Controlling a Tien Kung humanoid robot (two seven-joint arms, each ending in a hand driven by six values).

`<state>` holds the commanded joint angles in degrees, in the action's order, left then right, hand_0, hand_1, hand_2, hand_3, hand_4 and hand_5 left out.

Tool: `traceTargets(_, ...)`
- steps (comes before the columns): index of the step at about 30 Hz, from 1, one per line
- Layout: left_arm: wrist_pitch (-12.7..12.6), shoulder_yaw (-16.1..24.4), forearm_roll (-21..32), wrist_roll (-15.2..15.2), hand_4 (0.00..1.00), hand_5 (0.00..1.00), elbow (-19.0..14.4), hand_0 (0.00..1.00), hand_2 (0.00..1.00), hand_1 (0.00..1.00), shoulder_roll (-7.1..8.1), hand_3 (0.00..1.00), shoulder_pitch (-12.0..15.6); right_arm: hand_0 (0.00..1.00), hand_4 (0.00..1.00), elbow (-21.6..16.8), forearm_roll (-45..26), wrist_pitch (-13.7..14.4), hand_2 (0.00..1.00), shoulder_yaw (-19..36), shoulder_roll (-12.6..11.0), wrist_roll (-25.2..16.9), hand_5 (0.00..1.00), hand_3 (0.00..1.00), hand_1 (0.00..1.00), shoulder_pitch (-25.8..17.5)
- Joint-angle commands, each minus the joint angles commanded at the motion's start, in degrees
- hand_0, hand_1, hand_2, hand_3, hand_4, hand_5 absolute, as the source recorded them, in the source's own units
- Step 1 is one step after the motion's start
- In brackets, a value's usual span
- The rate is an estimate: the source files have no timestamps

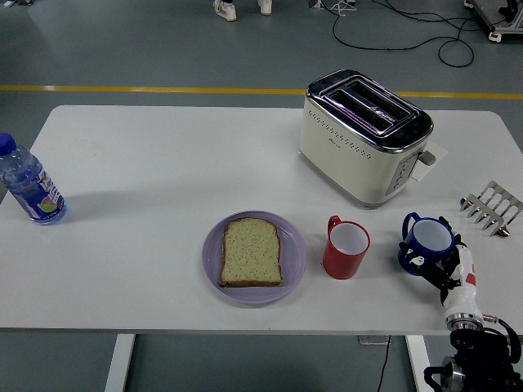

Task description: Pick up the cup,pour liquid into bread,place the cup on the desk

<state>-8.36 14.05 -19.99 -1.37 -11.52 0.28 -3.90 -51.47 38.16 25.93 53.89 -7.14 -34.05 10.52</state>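
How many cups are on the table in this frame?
2. The red cup stands just right of the purple plate holding the bread slice. The blue cup sits further right, at the fingers of the right hand. None appears hidden.
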Motion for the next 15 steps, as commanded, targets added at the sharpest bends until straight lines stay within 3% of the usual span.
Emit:
traceTargets(4, 0.0, 0.1, -0.1, 0.0, 0.295, 0.768, 0.0, 0.647, 0.595, 0.603, 0.0, 0.53, -0.1, 0.73, 0.918, 0.2, -1.1, 0.1, 0.729, -0.2, 0.0, -1.0, 0.092, 0.76, 0.644, 0.1)
traceTargets(5, 0.0, 0.2, 0.0, 0.0, 0.292, 0.766, 0.0, 0.647, 0.595, 0.603, 0.0, 0.53, -0.1, 0.656, 0.831, 0.2, -1.3, 0.3, 0.658, -0.3, 0.0, -1.2, 0.048, 0.658, 0.599, 0.1)
traceTargets(15, 0.0, 0.1, -0.1, 0.0, 0.29, 0.765, 0.0, 0.647, 0.595, 0.603, 0.0, 0.531, -0.1, 0.638, 0.791, 0.3, -2.8, 0.5, 0.628, -0.2, 0.1, -2.4, 0.002, 0.643, 0.588, 0.1)
